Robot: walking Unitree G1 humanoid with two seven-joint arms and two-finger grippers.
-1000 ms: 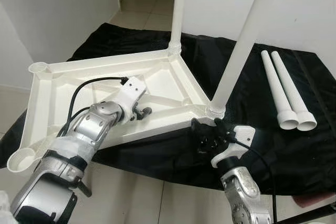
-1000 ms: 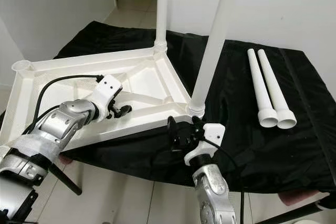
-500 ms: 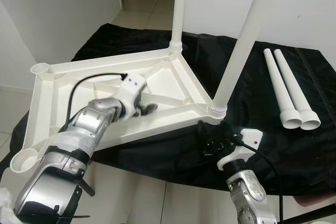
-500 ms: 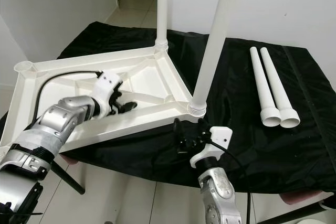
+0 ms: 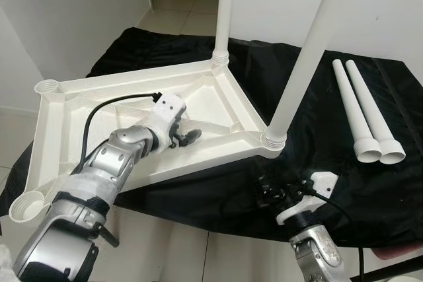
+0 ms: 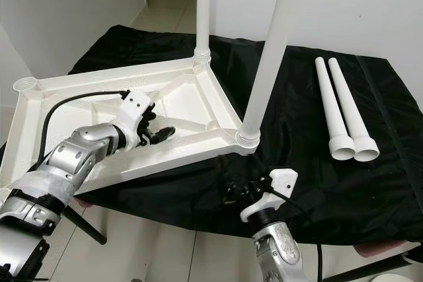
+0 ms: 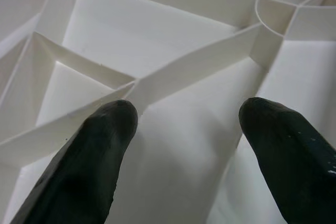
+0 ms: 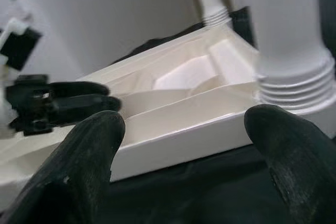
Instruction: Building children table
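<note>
Fingers of our left gripper are spread wide over a rib inside the upturned tabletop, holding nothing. Our right gripper is also wide open and empty, near the tabletop's front corner leg. Two loose legs lie on the black-draped worktop.

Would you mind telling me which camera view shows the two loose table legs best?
The right eye view: both loose legs lie whole, side by side on the black cloth. The left eye view shows them equally, nearer its edge. The right wrist view looks at the upturned tabletop instead.
</note>
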